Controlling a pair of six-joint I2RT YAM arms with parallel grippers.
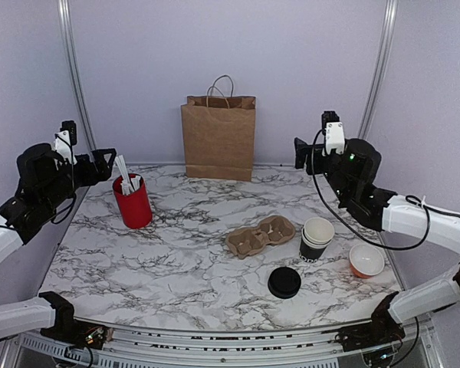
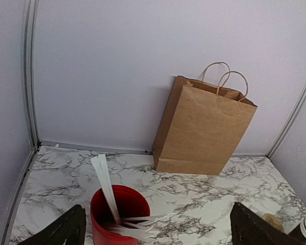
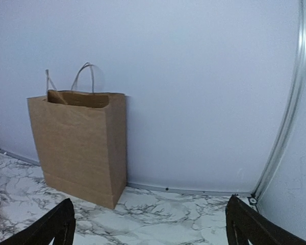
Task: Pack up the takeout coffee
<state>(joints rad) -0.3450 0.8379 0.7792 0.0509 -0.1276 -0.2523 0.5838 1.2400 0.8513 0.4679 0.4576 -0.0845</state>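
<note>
No all-black takeout coffee cup shows in any view. A cup with a white upper part and black base point(image 1: 316, 239) stands right of centre. A flat black lid point(image 1: 284, 282) lies in front of it. A brown paper bag point(image 1: 219, 138) stands open at the back wall; it also shows in the left wrist view point(image 2: 204, 127) and the right wrist view point(image 3: 79, 143). My left gripper point(image 1: 106, 162) is open and empty, raised left of the red holder point(image 1: 133, 202). My right gripper point(image 1: 300, 153) is open and empty, raised at the back right.
The red holder point(image 2: 120, 217) holds several white wrapped sticks. A cardboard cup carrier point(image 1: 259, 234) lies at the centre. An orange bowl with a white inside point(image 1: 366, 261) sits near the right edge. Metal posts stand at both back corners.
</note>
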